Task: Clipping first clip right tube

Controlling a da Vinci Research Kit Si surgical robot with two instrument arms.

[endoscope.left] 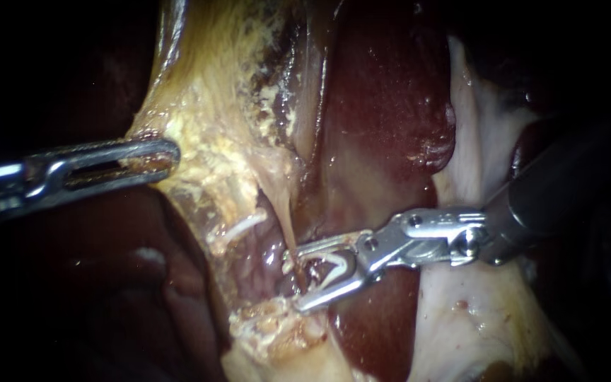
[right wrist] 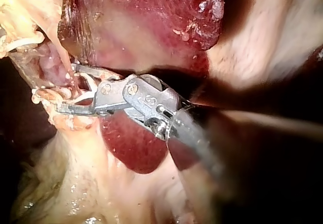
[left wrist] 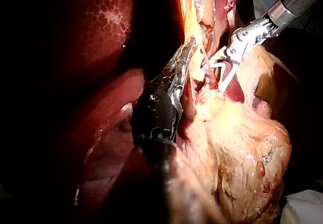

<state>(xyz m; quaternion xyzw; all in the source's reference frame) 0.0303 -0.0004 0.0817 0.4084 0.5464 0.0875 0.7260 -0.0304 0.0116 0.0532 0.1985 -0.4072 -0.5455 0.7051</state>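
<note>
My right instrument point(endoscope.left: 293, 281) comes in from the right, its jaws open, and a white clip point(endoscope.left: 330, 272) spreads in a V between them. A thin pale tube point(endoscope.left: 286, 226) runs down from the yellow fatty tissue into the gap at the jaw tips. The right wrist view shows the same jaws point(right wrist: 68, 88) straddling pinkish strands beside the liver point(right wrist: 141, 27). My left instrument point(endoscope.left: 155, 159) enters from the left, its jaws shut on the yellowish gallbladder tissue point(endoscope.left: 213, 141) and holding it taut. In the left wrist view those jaws point(left wrist: 190, 47) grip the same fatty edge.
Dark red liver point(endoscope.left: 383, 106) lies behind and under the right instrument's jaws. Pale membrane point(endoscope.left: 475, 311) spreads beneath its shaft. A fatty yellow lump point(endoscope.left: 277, 329) sits just below the jaw tips. Dark liver point(endoscope.left: 107, 283) fills the lower left.
</note>
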